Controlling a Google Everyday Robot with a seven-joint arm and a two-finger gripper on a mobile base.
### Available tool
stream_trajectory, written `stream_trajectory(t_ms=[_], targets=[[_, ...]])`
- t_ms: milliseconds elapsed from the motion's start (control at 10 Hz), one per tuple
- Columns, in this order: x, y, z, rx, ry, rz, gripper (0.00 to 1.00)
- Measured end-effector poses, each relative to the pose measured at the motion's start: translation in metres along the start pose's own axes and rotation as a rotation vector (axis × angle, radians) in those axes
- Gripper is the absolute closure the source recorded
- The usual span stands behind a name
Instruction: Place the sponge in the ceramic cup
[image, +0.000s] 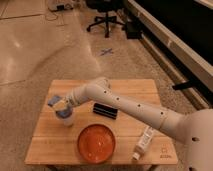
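One pincer (61, 106) over one cup (67, 119); one sponge (54, 101), plate (96, 143), bar (105, 110), bottle (143, 141).

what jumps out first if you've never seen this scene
The long white arm stretched across the wooden table, its gripper at the table's left side with the sponge, just over the ceramic cup. Next, the bright orange plate at the front edge.

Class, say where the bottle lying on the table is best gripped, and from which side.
Grip the bottle mid-body, across its narrow width, coming straight down from above: it lies flat, with its long axis slanting toward the front edge of the table. The tool is at the cup, across the table.
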Motion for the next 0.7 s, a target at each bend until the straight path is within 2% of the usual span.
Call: stream_trajectory(t_ms=[400, 700], targets=[[0.0007, 0.0002, -0.0027, -0.014, 0.029, -0.003, 0.20], [0.0009, -0.0001, -0.0026, -0.013, 0.029, -0.004, 0.20]])
